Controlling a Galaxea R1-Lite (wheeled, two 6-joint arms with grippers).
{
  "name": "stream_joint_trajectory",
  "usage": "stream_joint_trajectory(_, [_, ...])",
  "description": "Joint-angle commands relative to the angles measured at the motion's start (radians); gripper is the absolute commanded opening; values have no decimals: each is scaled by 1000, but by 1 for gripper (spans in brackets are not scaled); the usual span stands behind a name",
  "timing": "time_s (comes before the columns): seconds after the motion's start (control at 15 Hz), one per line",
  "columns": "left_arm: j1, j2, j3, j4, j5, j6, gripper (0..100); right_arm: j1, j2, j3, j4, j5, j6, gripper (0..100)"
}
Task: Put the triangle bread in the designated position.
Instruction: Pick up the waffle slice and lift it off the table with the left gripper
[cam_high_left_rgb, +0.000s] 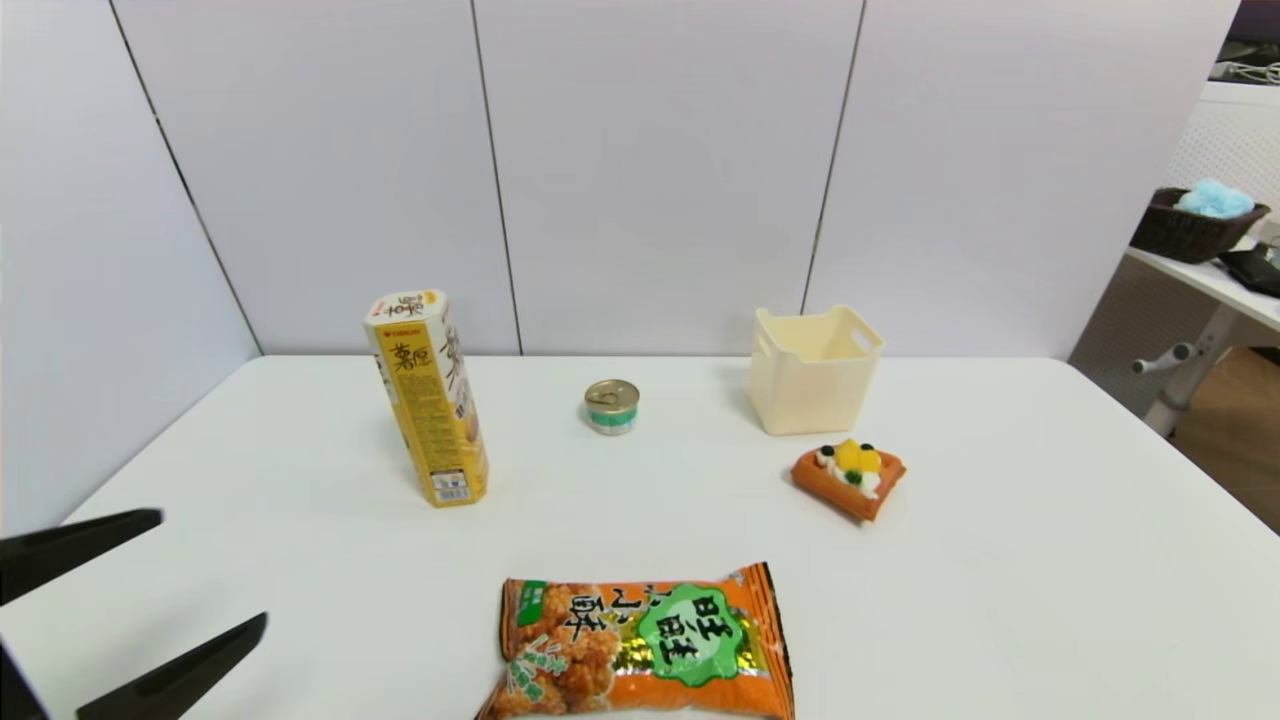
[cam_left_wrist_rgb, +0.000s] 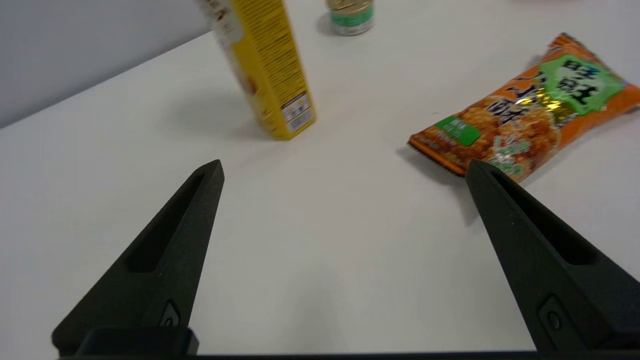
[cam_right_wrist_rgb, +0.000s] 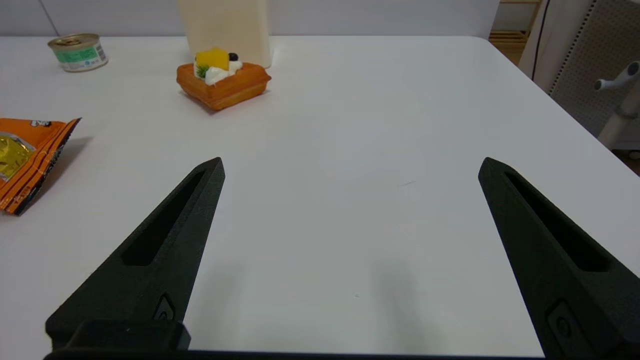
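The triangle bread (cam_high_left_rgb: 848, 480), an orange-brown wedge with white cream, yellow fruit and dark berries, lies on the white table (cam_high_left_rgb: 1000, 560) right of centre, just in front of the cream basket. The right wrist view shows the triangle bread (cam_right_wrist_rgb: 223, 84) well ahead of my right gripper (cam_right_wrist_rgb: 350, 167), which is open with nothing between its fingers; that arm is out of the head view. Well above the near left of the table, my left gripper (cam_high_left_rgb: 212, 565) is open and empty, far from the bread. The designated position has no mark of its own.
A cream basket (cam_high_left_rgb: 814, 368) stands behind the bread. A small can (cam_high_left_rgb: 611, 406) sits at mid-back and a tall yellow snack box (cam_high_left_rgb: 428, 397) at the left. A large orange snack bag (cam_high_left_rgb: 640, 645) lies at the front centre.
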Motion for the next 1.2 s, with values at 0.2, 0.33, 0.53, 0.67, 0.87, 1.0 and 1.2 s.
stream_joint_trajectory(0.2, [-423, 680, -410, -124, -28, 48, 100, 0, 0, 0, 0, 0, 0, 100])
stream_joint_trajectory(0.33, [-486, 874, -555, -148, -26, 43, 100, 0, 0, -1, 0, 0, 0, 100])
stream_joint_trajectory(0.53, [-545, 1105, -790, -144, -23, 17, 100, 0, 0, -1, 0, 0, 0, 100])
stream_joint_trajectory(0.67, [-572, 1229, -945, -134, -20, -24, 100, 0, 0, 0, 0, 0, 0, 100])
stream_joint_trajectory(0.87, [-586, 1382, -1167, -73, -20, -58, 100, 0, 0, -1, 0, 0, 0, 100])
stream_joint_trajectory(1.0, [-592, 1454, -1287, -4, -20, -69, 100, 0, 0, 0, 0, 0, 0, 100])
stream_joint_trajectory(1.2, [-600, 1516, -1362, 36, -20, -95, 100, 0, 0, 0, 0, 0, 3, 100])
